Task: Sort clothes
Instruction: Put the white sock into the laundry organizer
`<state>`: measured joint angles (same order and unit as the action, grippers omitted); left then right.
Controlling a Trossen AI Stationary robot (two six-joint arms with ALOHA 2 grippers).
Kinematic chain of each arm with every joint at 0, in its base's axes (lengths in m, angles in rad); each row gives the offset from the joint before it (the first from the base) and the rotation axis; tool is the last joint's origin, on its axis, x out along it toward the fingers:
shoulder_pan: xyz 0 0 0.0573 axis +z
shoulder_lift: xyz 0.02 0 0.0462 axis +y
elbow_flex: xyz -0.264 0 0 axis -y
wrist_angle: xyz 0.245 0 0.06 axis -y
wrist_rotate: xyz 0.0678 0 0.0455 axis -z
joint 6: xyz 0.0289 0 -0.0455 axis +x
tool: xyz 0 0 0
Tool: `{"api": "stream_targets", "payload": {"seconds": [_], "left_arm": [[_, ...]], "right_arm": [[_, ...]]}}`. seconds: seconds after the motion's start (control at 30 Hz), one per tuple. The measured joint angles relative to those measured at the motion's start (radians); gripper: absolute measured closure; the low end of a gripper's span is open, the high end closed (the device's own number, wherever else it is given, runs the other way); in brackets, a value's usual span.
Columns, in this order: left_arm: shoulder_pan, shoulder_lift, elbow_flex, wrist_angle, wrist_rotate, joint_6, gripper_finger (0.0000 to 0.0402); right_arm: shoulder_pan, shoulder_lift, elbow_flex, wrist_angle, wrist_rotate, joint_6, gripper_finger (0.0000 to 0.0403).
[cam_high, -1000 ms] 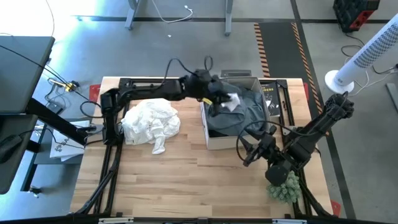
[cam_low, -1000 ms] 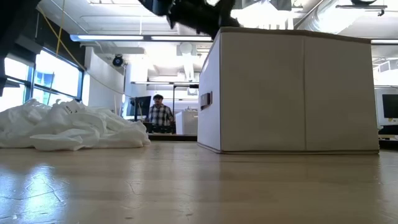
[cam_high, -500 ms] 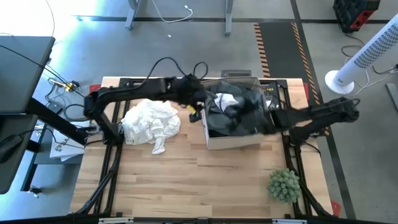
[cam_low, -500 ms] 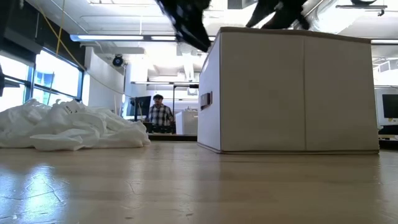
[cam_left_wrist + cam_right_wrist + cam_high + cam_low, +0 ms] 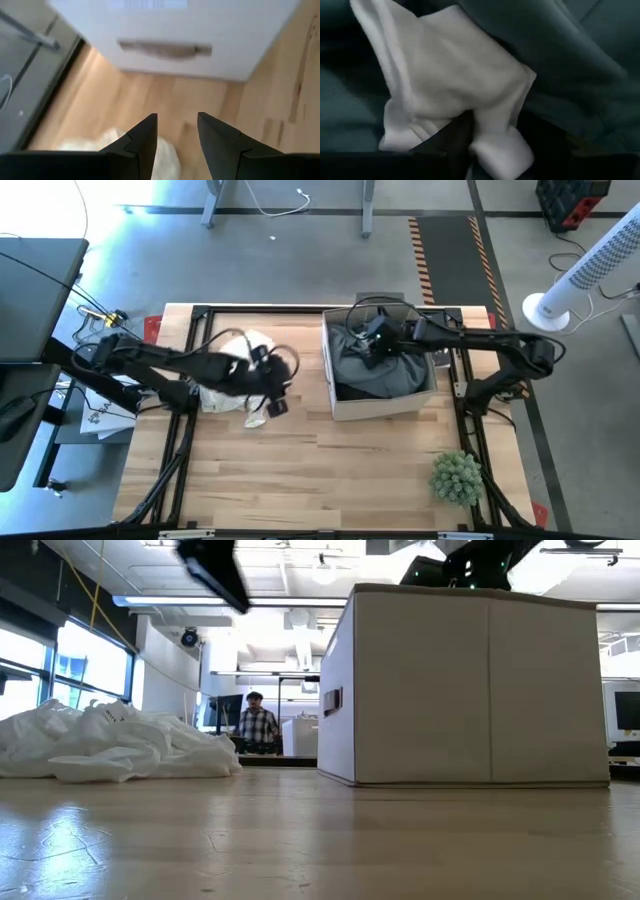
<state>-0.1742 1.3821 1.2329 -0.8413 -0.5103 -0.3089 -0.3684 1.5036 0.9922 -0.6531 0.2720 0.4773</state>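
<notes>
A crumpled white garment (image 5: 235, 370) lies in a heap on the table's left half; it also shows in the low view (image 5: 110, 745). My left gripper (image 5: 280, 390) hangs open and empty above the heap's right edge, between it and the white box (image 5: 380, 408); its fingers (image 5: 177, 130) stand apart. A grey-green garment (image 5: 400, 370) fills the box. My right gripper (image 5: 372, 340) reaches into the box from the right, its fingers on either side of a piece of white cloth (image 5: 450, 75) that lies on the grey-green garment (image 5: 580, 60). A plaid shirt shows only on the person far off. My right gripper comes from above into the box. A fold of the white cloth (image 5: 492, 135) lies between its two fingers, on top of the grey-green garment. I cannot tell whether the fingers press on it.
A black book (image 5: 440, 335) lies beside the box at the far right. A green plant (image 5: 458, 477) stands at the near right corner. The box's side with its handle (image 5: 165, 49) faces my left gripper. A person (image 5: 258, 725) stands far off in the room.
My left gripper has drawn back out of the box and swung toward the table's left edge, now above the white heap. My right gripper has gone from the near right of the table toward the far edge and down into the box, onto the white cloth.
</notes>
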Motion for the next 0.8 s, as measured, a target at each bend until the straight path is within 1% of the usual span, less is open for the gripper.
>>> {"api": "stream_targets", "payload": {"seconds": [0.07,0.17,0.27,0.33,0.47,0.53,0.6,0.7,0.8], "left_arm": [[-0.054,-0.034,-0.073,-0.001,-0.029,-0.093,0.0264],[-0.121,-0.072,-0.169,-0.001,-0.045,-0.216,0.0264],[-0.171,-0.093,-0.251,-0.001,-0.047,-0.322,0.0264],[-0.198,-0.093,-0.298,-0.002,-0.030,-0.380,0.0264],[-0.240,-0.089,-0.389,0.017,0.037,-0.472,0.0264],[-0.255,-0.086,-0.443,0.039,0.072,-0.524,0.0264],[-0.263,-0.085,-0.500,0.070,0.083,-0.577,0.0264],[-0.257,-0.076,-0.594,0.128,0.081,-0.629,0.0264],[-0.234,-0.065,-0.674,0.205,0.053,-0.651,0.0267]], "right_arm": [[-0.015,0.003,0.007,-0.009,-0.015,-0.018,0.0231],[-0.016,-0.017,0.069,-0.062,-0.011,-0.043,0.0231],[0.014,-0.064,0.173,-0.122,0.041,-0.062,0.0231],[0.060,-0.103,0.249,-0.130,0.111,-0.068,0.0231],[0.216,-0.156,0.348,-0.128,0.268,-0.102,0.0231],[0.313,-0.174,0.376,-0.100,0.347,-0.123,0.0231],[0.407,-0.178,0.389,-0.064,0.406,-0.134,0.0231],[0.533,-0.173,0.380,0.002,0.448,-0.146,0.0231],[0.625,-0.174,0.353,0.060,0.473,-0.144,0.0231]]}}
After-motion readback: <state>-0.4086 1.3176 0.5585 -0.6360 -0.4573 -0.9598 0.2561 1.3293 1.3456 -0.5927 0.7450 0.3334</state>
